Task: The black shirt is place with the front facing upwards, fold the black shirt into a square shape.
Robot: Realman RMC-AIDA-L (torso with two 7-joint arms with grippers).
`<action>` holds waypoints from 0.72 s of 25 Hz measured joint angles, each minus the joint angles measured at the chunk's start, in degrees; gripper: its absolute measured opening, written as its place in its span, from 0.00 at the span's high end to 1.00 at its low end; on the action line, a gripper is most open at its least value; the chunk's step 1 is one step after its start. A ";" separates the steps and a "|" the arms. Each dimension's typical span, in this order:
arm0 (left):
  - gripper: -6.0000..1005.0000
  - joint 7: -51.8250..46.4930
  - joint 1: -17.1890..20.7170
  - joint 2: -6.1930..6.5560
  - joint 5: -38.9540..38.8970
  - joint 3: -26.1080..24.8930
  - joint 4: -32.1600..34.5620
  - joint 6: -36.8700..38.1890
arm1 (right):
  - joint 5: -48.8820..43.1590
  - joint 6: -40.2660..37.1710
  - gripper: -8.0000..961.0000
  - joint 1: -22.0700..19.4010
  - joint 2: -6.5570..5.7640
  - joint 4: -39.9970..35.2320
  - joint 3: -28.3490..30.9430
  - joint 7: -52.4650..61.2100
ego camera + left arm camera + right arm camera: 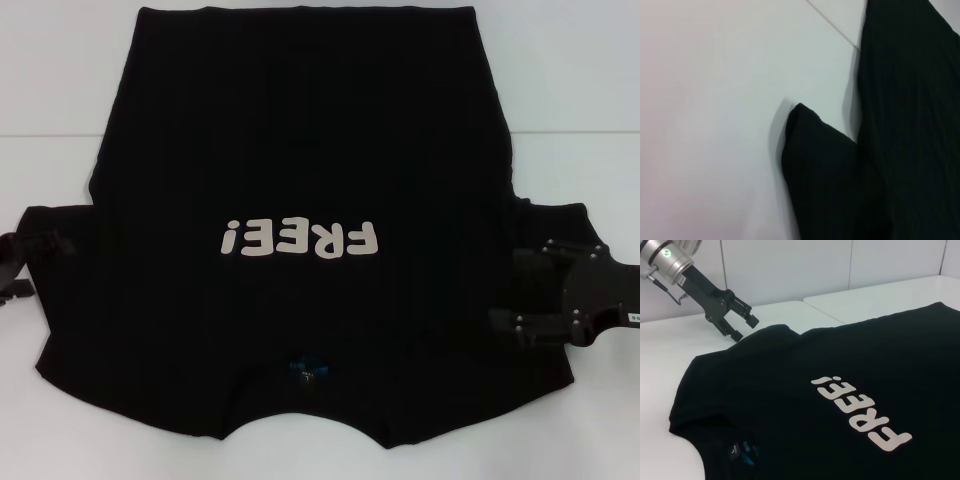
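No fold is made yet: the black shirt [300,150] lies flat on the counter [60,80]. The left claw [741,322] is spread apart at the nine o'clock sleeve; the right claw [520,290] is gaping over the three o'clock sleeve.

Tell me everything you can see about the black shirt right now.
The black shirt is a plain black short-sleeved cloth tee lying flat, front up, on the white table. Cream block letters FREE! cross its chest. The collar, with a small blue label, lies nearest the robot, the hem farthest. The left gripper, open, is at the tip of the left sleeve; the right gripper is over the right sleeve.
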 joint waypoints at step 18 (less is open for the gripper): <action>0.07 0.02 -0.02 -0.42 0.08 0.77 -0.60 -1.43 | -0.07 0.32 0.04 0.00 0.00 0.00 -0.16 -0.09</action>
